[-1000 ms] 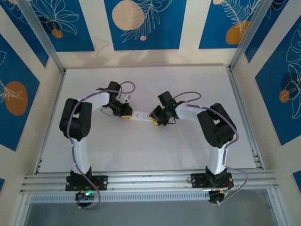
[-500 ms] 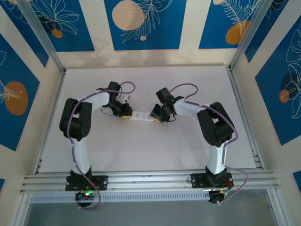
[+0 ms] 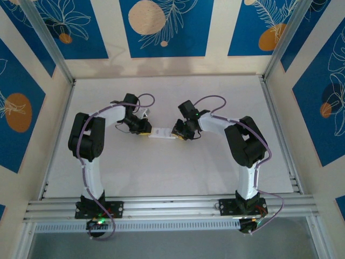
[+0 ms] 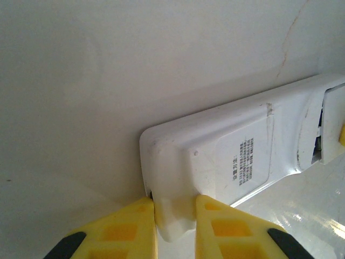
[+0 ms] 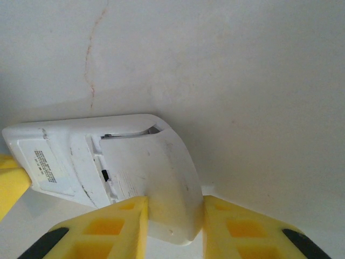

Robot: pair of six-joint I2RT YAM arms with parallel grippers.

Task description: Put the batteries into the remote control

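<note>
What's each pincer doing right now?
Left pincer: closed on one end of the remote control.
Right pincer: closed on its other end.

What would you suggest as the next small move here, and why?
Probably the right gripper should slide the cover along the remote while the left gripper holds firm: each gripper clamps one end, and a dark gap shows at the cover's edge, so it looks unseated.
</note>
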